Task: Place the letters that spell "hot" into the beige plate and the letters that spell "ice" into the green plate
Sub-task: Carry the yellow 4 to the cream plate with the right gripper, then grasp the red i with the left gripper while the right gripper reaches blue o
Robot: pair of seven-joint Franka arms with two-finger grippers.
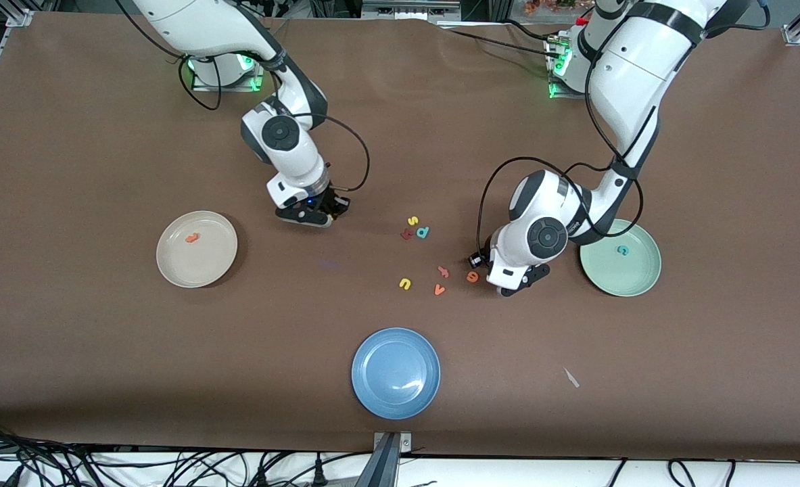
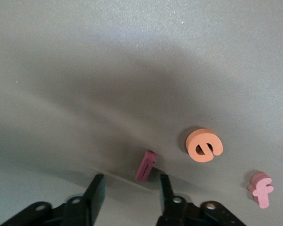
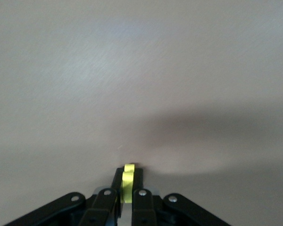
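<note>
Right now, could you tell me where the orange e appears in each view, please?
Front view: the orange e lies on the table beside the left gripper, toward the right arm's end.
Left wrist view: it lies flat near the dark red i.
Right wrist view: not in it.
Shared landmark: the pink f, the e's neighbour in the left wrist view too.

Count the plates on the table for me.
3. The beige plate lies toward the right arm's end, the green plate toward the left arm's end, the blue plate nearest the front camera.
</note>
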